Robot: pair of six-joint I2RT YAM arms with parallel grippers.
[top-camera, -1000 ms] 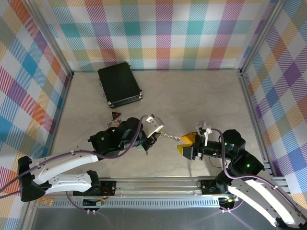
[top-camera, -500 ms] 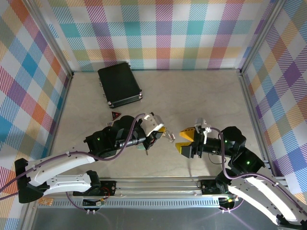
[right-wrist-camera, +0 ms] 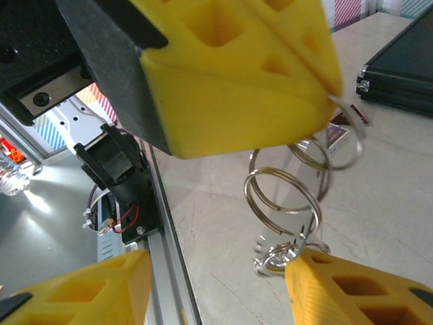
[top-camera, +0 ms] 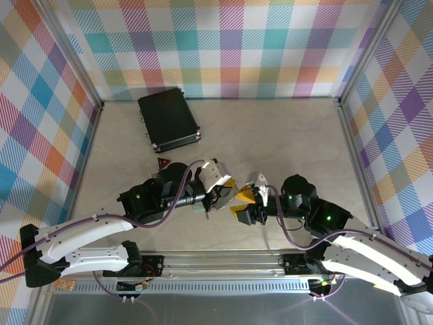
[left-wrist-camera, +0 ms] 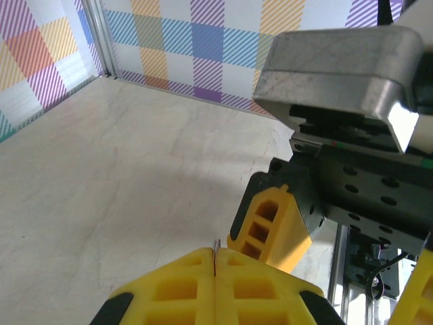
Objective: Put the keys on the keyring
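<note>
The left fingers (right-wrist-camera: 237,74) are pinched tight on the keyring (right-wrist-camera: 279,174). Its wire rings dangle above the table (top-camera: 291,135), nearer the arms than the black case (top-camera: 168,120). The right fingers (right-wrist-camera: 352,288) stand wide, one tip just beside the lowest rings, gripping nothing. No key hangs there, so threading looks yet to do.

There are two grippers, the left gripper (top-camera: 226,191) and the right gripper (top-camera: 241,205), one black case (top-camera: 168,119), one red triangle (top-camera: 163,162) near the case, and one keyring (right-wrist-camera: 274,257).
</note>
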